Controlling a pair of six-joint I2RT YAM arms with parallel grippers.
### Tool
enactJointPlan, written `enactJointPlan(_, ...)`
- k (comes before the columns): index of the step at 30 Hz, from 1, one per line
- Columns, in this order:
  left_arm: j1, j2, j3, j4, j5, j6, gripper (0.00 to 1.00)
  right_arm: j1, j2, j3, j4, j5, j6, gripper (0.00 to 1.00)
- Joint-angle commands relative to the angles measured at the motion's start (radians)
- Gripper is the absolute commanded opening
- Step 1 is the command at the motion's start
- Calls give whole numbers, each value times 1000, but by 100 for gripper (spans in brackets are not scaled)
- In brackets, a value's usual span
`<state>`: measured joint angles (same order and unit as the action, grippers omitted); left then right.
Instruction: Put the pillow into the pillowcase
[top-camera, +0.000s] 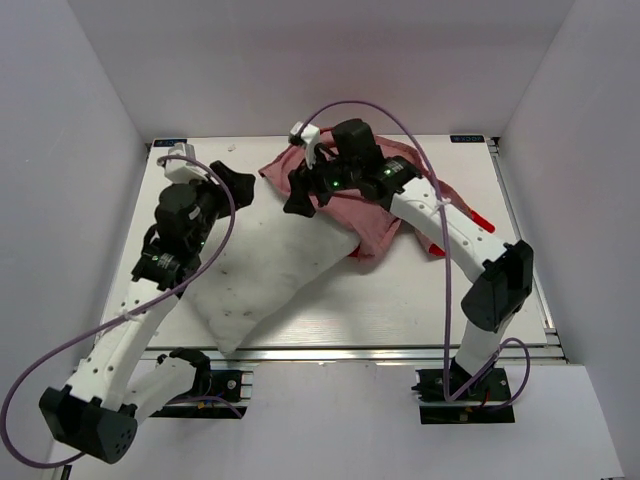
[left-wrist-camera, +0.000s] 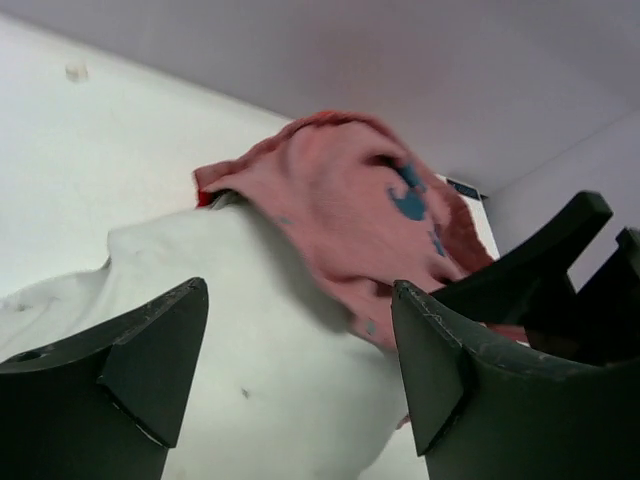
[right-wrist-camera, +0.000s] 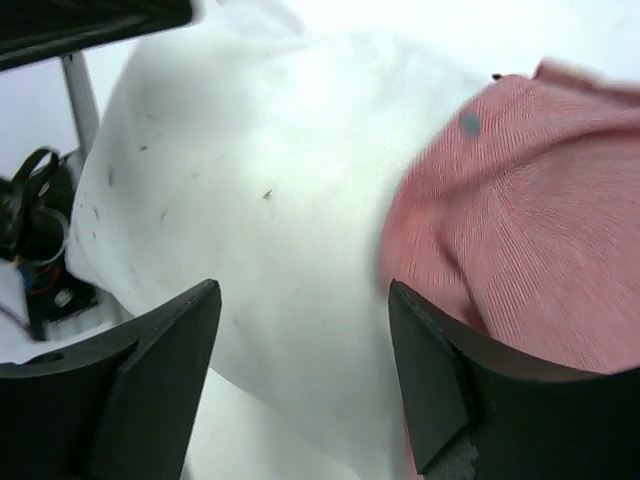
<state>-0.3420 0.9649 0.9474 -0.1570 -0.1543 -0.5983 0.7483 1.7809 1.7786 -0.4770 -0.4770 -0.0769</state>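
The pillow (top-camera: 270, 275) lies diagonally on the surface (top-camera: 420, 300), its far end seemingly inside the pillowcase (top-camera: 372, 222). The left tool (left-wrist-camera: 300, 330) and right tool (right-wrist-camera: 300, 340) hover wide and empty, probably to pull fabric along.

Matt cloth pillow (top-camera: 270, 280), ribbed pillowcase (top-camera: 365, 215)

TOP VIEW: the fixed camera looks down from above and behind the arm bases (top-camera: 465, 395) on the whole table (top-camera: 400, 300). Both wrist cameras peer from close range between their own fingers (left-wrist-camera: 150, 350), sharing the spot where white pillow (left-wrist-camera: 250, 330) meets pink pillowcase (left-wrist-camera: 350, 220).
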Motion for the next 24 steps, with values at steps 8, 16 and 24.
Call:
enactJointPlan(8,-70,-75,88,-308,334,322,81,-24,-281,-181,77,294,-146,87)
enactJointPlan(16,-359,-62,-50,-366,59,399,95,-137,-347,-374,94,273,-188,85)
enactJointPlan(24,-509,233,-47,-366,-428,413,97,-161,-259,-351,118,239,-193,82)
